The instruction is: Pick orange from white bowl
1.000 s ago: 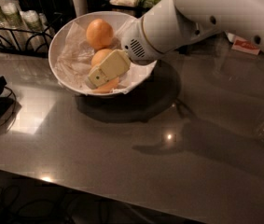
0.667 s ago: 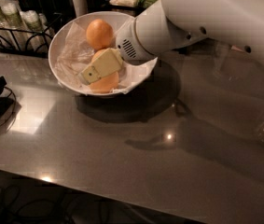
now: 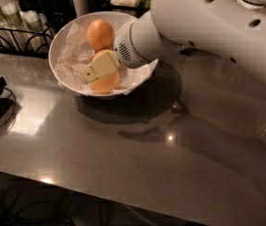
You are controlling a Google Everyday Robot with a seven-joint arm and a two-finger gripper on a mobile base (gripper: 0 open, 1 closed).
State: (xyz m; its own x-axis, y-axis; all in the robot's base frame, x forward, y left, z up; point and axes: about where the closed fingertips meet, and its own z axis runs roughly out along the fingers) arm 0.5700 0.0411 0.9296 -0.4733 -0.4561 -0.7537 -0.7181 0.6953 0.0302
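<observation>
The step in hand is the grasp itself, with the lift not yet begun. The white arm point(image 3: 207, 27) reaches in from the right, and the gripper point(image 3: 95, 71) sits inside the white bowl point(image 3: 137, 78), at the far left of the grey table point(image 3: 123, 164). Its cream tip lies across the top of the orange point(image 3: 106, 83), which rests on crinkled paper at the bowl's near side. Whether the gripper is open or closed on the fruit cannot be told. A rounder, deeper-orange fruit point(image 3: 99, 33) sits just beyond, on the far side. The next move likely calls for a sure hold on the near orange, then a straight rise clear of the rim without nudging its neighbour or dragging the paper.
</observation>
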